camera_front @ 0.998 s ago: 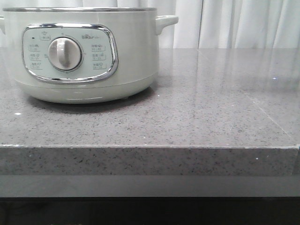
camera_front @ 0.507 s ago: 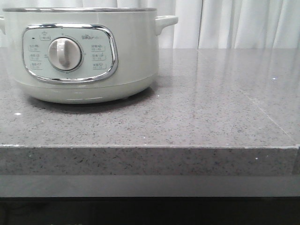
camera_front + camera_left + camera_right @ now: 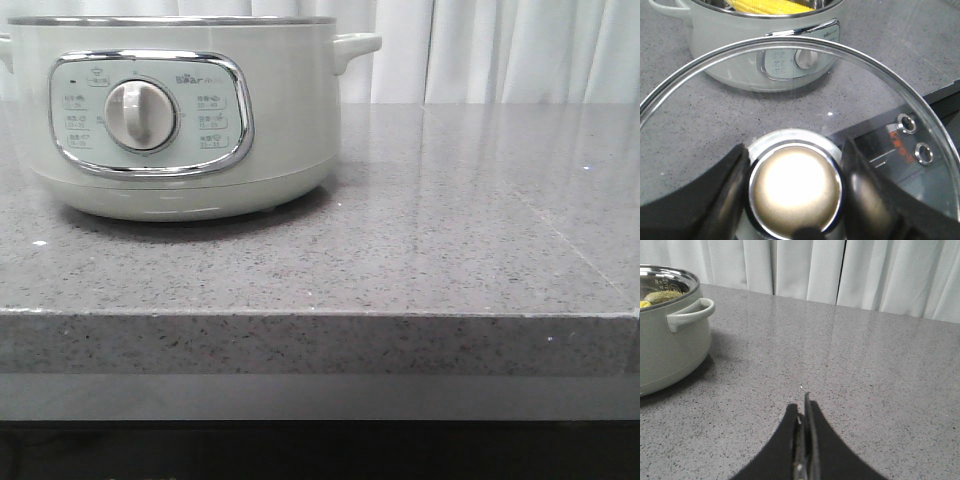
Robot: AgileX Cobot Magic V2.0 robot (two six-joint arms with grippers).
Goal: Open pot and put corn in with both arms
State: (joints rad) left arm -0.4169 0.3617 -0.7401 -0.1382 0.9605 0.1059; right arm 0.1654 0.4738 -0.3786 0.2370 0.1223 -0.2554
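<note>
The pale grey-green pot [image 3: 280,120] stands at the left of the grey counter, its lid off. In the left wrist view the pot [image 3: 730,55] is open and the yellow corn [image 3: 771,6] lies inside it. My left gripper [image 3: 794,165] is shut on the round metal knob [image 3: 795,192] of the glass lid [image 3: 865,90] and holds it away from the pot, over the counter's front edge. My right gripper [image 3: 802,407] is shut and empty, well above the counter to the right of the pot [image 3: 665,350]. Neither gripper shows in the front view.
The counter's front edge [image 3: 320,312] runs across the front view. White curtains [image 3: 500,50] hang behind the counter. Below the counter edge, seen through the lid, is a dark panel with two round metal fittings [image 3: 914,137].
</note>
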